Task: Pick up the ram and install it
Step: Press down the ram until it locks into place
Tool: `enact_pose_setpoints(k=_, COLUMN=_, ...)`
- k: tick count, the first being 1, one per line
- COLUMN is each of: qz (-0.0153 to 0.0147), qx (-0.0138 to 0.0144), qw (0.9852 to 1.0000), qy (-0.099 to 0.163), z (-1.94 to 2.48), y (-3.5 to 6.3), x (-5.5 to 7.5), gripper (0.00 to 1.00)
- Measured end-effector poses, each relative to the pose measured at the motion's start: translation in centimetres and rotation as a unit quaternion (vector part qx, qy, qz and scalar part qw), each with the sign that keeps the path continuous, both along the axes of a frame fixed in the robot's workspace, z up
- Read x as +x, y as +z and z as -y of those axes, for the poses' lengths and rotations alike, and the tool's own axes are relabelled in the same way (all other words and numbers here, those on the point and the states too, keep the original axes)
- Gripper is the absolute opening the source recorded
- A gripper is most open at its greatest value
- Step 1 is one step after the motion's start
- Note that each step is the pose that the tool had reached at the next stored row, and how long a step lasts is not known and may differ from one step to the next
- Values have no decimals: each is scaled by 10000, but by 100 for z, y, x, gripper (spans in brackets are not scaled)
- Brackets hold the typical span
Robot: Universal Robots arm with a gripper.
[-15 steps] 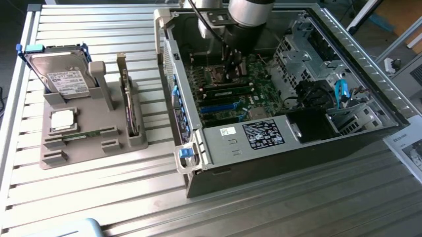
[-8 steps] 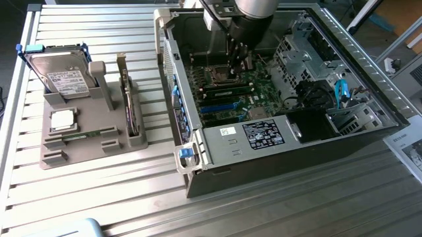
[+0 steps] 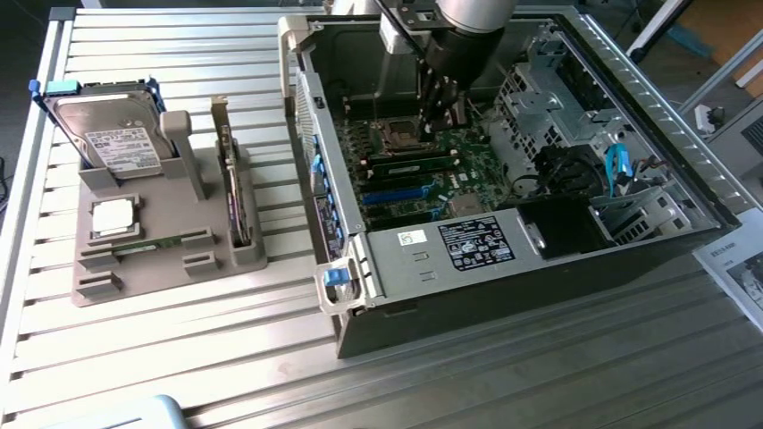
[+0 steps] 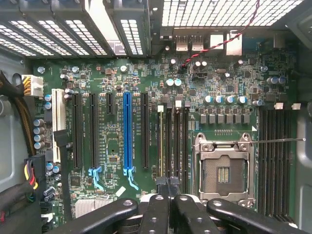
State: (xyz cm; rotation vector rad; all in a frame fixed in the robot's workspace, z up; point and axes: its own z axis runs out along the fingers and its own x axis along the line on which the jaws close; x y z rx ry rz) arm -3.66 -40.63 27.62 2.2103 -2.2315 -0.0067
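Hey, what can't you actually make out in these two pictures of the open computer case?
- Gripper tips: in the wrist view they meet over the black memory slots; they clamp nothing, but the part of the slots beneath them is hidden by the fingers themselves.
- Exterior view: the dark gripper hides that spot.
- Grey holder tray: a thin green strip lies in it, too small to identify.
- Silver hard drive label: unreadable.
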Motion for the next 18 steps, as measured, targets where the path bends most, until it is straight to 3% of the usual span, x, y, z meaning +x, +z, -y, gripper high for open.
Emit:
enact_pose_setpoints(k=10, qz=0, qx=0, qw=10000, qy=-12, z=0, y=0, x=0, gripper=10)
enact_pose_setpoints(k=13, qz=0, qx=0, qw=9991, qy=-414, z=0, y=0, x=0, gripper=10)
enact_pose_setpoints(k=14, qz=0, qx=0, qw=9985, qy=-556, z=0, y=0, x=0, gripper=10)
enact_pose_setpoints(k=18, qz=0, qx=0, qw=9925, qy=-1226, z=0, y=-10, x=0, gripper=10)
